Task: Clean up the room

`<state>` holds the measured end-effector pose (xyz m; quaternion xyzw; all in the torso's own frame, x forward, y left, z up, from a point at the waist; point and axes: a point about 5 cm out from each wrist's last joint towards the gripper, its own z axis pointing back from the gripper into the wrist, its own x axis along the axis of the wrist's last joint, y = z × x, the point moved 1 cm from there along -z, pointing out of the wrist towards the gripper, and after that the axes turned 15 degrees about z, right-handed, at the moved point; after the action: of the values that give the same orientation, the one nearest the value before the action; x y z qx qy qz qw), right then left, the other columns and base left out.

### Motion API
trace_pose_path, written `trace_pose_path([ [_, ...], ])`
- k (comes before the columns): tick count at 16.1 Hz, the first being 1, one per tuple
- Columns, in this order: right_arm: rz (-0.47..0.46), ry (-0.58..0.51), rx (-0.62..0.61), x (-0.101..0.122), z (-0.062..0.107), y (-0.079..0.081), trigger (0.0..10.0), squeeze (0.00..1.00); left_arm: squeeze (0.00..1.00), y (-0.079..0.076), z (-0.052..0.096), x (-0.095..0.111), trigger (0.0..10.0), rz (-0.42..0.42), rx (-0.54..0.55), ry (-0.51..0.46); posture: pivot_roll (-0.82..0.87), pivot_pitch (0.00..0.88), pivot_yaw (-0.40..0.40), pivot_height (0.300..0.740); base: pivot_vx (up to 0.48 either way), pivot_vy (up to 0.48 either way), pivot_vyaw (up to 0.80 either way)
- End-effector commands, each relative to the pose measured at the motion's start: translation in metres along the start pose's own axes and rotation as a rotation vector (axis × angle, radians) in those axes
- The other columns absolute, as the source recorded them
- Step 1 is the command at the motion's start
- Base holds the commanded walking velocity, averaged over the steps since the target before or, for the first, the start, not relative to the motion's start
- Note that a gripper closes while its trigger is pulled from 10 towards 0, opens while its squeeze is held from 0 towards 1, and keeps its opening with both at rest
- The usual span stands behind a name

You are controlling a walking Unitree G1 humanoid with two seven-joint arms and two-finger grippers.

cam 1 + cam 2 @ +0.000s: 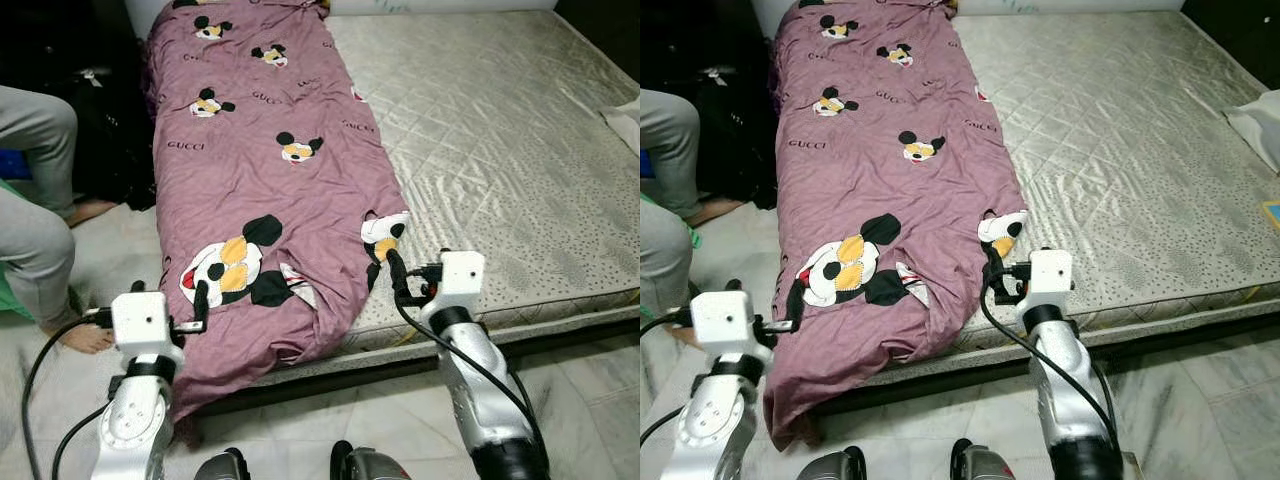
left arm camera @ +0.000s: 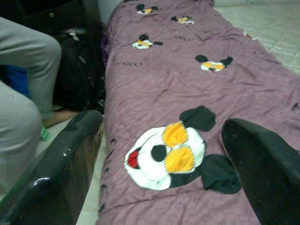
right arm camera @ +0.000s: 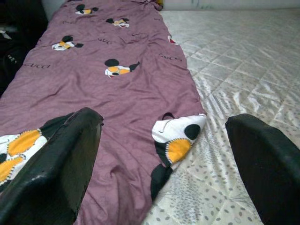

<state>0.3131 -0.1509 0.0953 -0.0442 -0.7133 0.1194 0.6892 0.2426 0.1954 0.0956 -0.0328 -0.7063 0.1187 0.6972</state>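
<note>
I see a purple blanket (image 1: 262, 190) with cartoon mouse prints lying lengthwise along the left side of the bare mattress (image 1: 500, 150), its near end drooping over the mattress edge toward the tiled floor (image 1: 590, 390). My left end effector (image 1: 201, 303) sits at the blanket's near left corner, fingers spread wide with nothing between them. My right end effector (image 1: 396, 272) is at the near right corner, also spread and empty. A person's legs (image 1: 35, 200) are at the far left, beside the bed.
</note>
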Motion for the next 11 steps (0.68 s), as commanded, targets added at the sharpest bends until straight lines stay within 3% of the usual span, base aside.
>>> trace_pose_path([
  [1,0.006,0.021,-0.003,-0.004,0.0059,-0.0058,10.0,0.0,0.0,0.0096,0.0058,0.001,10.0,-0.018,0.022,0.004,0.04,0.227,-0.041,0.74,0.0,0.0,0.0],
  [5,0.01,0.045,-0.021,-0.0059,0.0142,-0.0141,10.0,0.0,0.0,0.0137,0.0125,0.0029,10.0,-0.032,0.034,-0.004,0.04,0.231,-0.042,0.74,0.0,0.0,0.0],
  [11,0.005,0.058,-0.019,-0.005,0.0138,-0.0128,10.0,0.0,0.0,0.0115,0.0096,0.0027,10.0,-0.037,0.026,0.002,0.04,0.24,-0.044,0.732,0.0,0.0,0.0],
])
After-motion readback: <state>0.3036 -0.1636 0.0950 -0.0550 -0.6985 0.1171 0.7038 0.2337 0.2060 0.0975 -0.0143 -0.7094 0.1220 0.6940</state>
